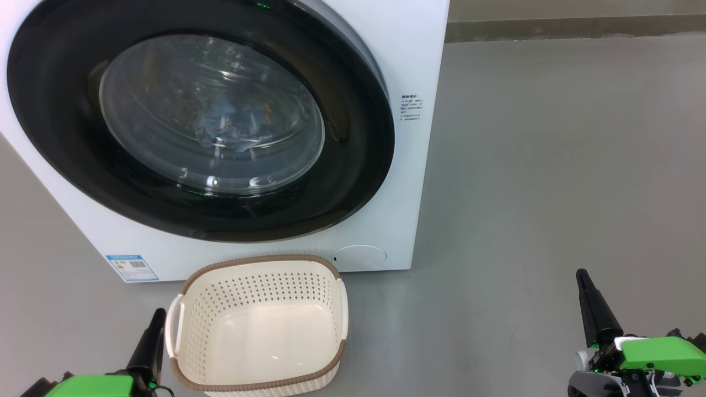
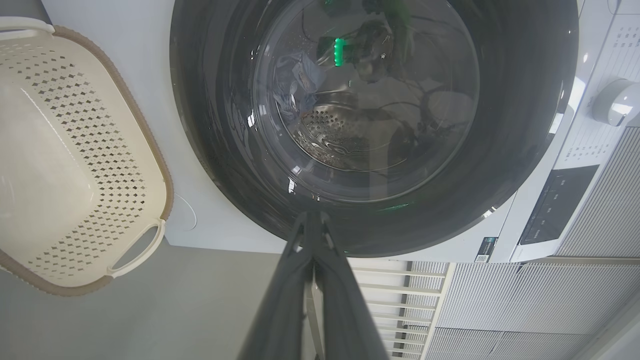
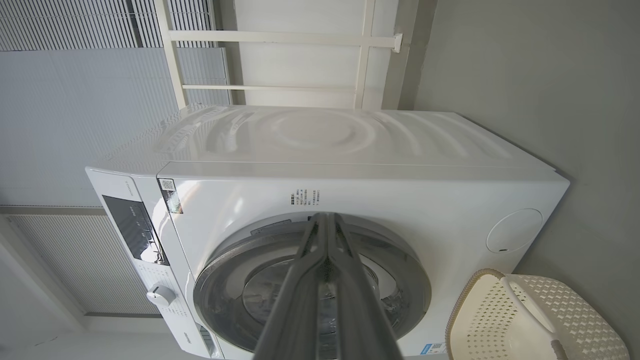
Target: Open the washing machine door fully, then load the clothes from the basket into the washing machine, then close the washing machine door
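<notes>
Laundry area, white washing machine, grey floor

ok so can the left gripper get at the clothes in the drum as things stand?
Probably not. The clothes lie behind the glass of the washing machine door, which looks shut, so it blocks the left gripper, itself shut and low beside the basket.

I see on my left gripper: long black fingers tapering to a slim tip, bright green housing at the base | my right gripper: matching black tapered fingers, green cover with small dark fasteners, white and grey parts beneath | wrist views: fingers dark grey, matte
</notes>
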Robot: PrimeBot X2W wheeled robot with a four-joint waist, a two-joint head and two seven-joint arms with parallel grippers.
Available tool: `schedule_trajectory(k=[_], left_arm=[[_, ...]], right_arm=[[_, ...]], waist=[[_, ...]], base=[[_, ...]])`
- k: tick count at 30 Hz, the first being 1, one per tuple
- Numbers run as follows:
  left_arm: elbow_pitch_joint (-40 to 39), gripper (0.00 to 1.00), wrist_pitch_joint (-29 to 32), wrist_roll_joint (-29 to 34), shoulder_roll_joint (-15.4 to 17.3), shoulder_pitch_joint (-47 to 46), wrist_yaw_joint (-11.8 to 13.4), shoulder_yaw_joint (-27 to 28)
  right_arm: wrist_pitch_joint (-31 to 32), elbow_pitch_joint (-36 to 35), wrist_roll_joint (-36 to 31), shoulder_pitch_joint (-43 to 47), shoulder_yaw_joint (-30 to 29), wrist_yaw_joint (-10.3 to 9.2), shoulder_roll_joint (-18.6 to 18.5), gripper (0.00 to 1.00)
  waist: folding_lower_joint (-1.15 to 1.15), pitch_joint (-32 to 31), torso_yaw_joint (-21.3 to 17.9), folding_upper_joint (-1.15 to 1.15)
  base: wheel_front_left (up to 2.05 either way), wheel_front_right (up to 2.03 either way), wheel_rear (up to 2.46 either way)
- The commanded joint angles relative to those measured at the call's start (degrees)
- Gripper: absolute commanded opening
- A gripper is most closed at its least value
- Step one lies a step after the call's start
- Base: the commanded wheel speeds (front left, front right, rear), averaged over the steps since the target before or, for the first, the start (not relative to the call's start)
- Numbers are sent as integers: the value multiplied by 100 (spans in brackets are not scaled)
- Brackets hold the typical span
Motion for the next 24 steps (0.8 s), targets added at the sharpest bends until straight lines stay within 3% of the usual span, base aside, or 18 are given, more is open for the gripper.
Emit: schedule_trajectory(k=[1, 24], left_arm=[[-168, 0, 19, -47, 75, -238, -17, 197], [-169, 0, 19, -48, 75, -238, -17, 196]], right_arm=[[46, -177, 21, -46, 125, 10, -16, 0], [45, -177, 22, -46, 126, 10, -16, 0]], waist=[[0, 0, 0, 0], [0, 0, 0, 0]], base=[[0, 0, 0], [0, 0, 0]])
